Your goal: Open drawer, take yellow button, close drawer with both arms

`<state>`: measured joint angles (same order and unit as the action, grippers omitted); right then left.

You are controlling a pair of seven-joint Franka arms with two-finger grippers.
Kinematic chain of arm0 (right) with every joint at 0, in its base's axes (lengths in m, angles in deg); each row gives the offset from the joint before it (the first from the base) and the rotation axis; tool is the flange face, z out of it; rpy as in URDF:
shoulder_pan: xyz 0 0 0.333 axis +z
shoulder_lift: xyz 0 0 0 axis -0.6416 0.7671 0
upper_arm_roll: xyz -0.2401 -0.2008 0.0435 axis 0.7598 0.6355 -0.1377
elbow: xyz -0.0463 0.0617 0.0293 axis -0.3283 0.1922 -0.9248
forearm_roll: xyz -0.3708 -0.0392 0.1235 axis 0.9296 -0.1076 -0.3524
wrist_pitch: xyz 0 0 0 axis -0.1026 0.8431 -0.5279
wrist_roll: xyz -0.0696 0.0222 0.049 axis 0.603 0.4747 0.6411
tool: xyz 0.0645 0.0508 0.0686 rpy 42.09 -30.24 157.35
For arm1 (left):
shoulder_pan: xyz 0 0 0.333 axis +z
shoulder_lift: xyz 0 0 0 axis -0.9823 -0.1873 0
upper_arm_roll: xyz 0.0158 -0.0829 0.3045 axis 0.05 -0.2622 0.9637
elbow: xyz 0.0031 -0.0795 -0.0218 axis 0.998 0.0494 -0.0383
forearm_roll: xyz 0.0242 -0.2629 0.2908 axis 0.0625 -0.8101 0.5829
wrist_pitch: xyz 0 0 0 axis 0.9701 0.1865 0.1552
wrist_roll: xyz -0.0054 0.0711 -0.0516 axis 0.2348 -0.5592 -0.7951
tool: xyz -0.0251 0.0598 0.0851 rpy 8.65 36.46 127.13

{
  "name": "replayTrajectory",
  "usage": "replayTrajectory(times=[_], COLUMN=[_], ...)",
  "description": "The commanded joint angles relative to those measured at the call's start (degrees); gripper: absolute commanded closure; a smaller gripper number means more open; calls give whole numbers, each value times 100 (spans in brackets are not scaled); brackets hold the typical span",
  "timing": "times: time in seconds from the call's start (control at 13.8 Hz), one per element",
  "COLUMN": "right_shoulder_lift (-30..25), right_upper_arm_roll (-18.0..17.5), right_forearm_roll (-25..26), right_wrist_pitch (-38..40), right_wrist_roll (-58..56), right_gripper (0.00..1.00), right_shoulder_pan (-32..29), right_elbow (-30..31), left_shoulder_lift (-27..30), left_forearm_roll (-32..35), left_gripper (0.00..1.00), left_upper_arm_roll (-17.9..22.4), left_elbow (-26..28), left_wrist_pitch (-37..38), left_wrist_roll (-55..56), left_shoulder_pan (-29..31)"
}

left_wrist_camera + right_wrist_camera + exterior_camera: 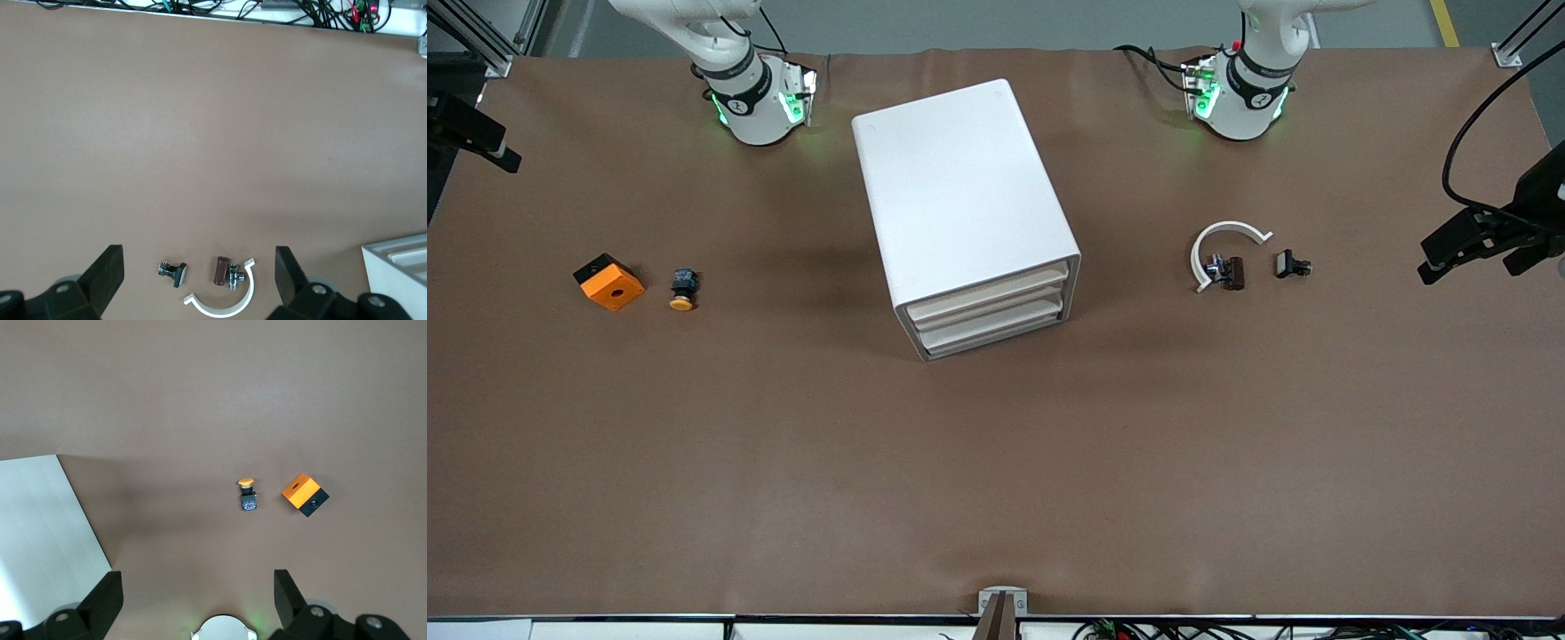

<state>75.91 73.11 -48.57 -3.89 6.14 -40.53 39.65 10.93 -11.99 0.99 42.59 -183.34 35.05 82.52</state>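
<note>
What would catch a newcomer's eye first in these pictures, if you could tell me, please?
The white cabinet in the middle of the brown table, its three drawers all shut. Toward the right arm's end lie an orange block and the button beside it; toward the left arm's end, a white curved band with small black clips.

I'm working in a robotics lab, no question. My two white arms (738, 89) are bolted at the edge of a wide table (996, 462) under a plain brown cover, green status lights glowing at their bases. Aluminium frame posts (480, 36) stand at the corners, my black grippers reach in from both ends, and a tangle of cables (313, 10) runs along the table's edge. Bare grey floor with a yellow safety line (1445, 22) shows past it.
</note>
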Motion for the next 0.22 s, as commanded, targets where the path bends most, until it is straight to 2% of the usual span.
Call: replayTrajectory(times=[0.0,0.14], right_shoulder_lift=[-130,-130], right_upper_arm_roll=[-32,-32], right_forearm_roll=[-118,-118], right_wrist_pitch=[-11,-11], right_wrist_roll=[-52,-52], right_gripper=[0,0], right_shoulder_pan=[-87,-87], right_elbow=[116,116], left_shoulder_lift=[69,69], left_forearm_roll=[65,-57], left_gripper=[0,0], left_upper_arm_roll=[-38,-39], left_elbow=[34,-28], left_wrist_pitch=[111,295], left_wrist_roll=[-125,-212], left_shoulder_pan=[20,90])
